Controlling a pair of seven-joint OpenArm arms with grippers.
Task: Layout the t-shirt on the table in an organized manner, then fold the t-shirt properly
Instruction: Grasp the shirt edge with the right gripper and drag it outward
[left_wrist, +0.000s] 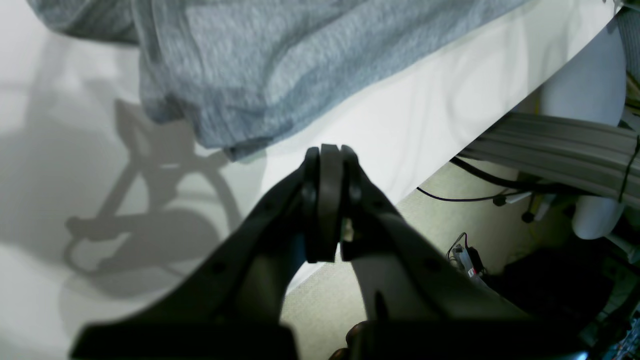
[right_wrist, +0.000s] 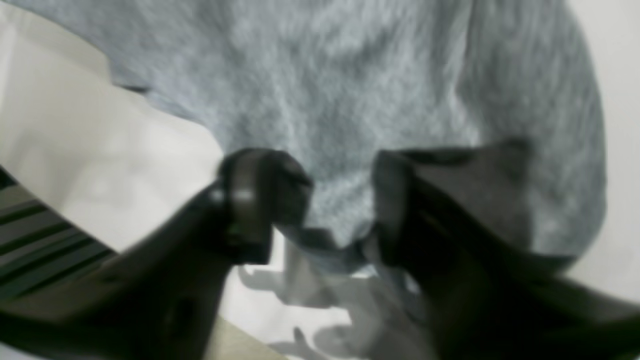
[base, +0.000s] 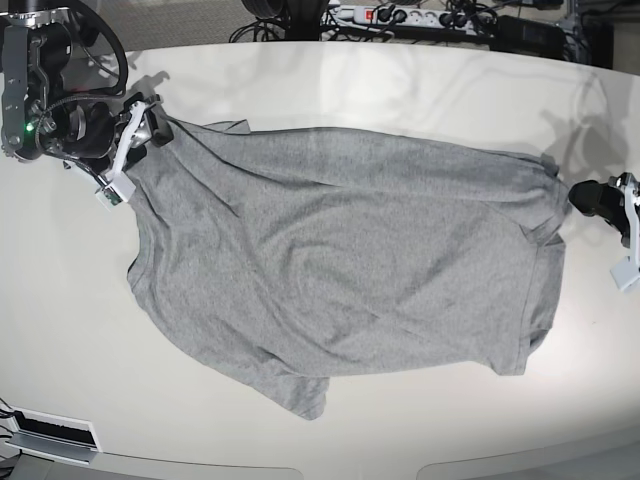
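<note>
The heather-grey t-shirt (base: 340, 260) lies spread out, plain side up, across the off-white table (base: 330, 85), with wrinkles and a folded corner at the front. My right gripper (base: 152, 128) is at the shirt's far left corner. In the right wrist view it (right_wrist: 325, 215) is open, with the shirt's hem (right_wrist: 320, 240) between its fingers (right_wrist: 250, 200). My left gripper (base: 585, 197) sits just off the shirt's right edge. In the left wrist view it (left_wrist: 327, 155) is shut and empty, a little short of the shirt (left_wrist: 260, 75).
A power strip and cables (base: 400, 15) lie beyond the table's far edge. A white box (base: 50, 432) sits at the front left. The left wrist view shows the table's straight edge (left_wrist: 450, 160), with floor and cables (left_wrist: 470, 200) below it.
</note>
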